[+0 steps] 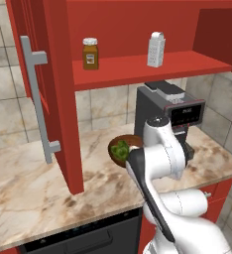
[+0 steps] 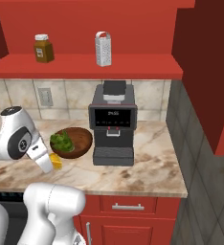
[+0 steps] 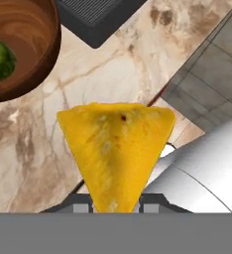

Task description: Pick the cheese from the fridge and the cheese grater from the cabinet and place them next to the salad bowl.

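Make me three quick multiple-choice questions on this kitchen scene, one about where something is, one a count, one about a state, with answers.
1. Where is the cheese grater?
A. on the cabinet shelf
B. in the salad bowl
C. on the counter

2. How many things stand on that shelf?
A. one
B. two
C. four

3. What is the tool doing?
A. open and bare
B. shut on the cheese
C. shut on the grater

Answers: 1 A, it stands upright on the red shelf. 2 B, the grater and a brown jar. 3 B, the yellow wedge sits between its fingertips.
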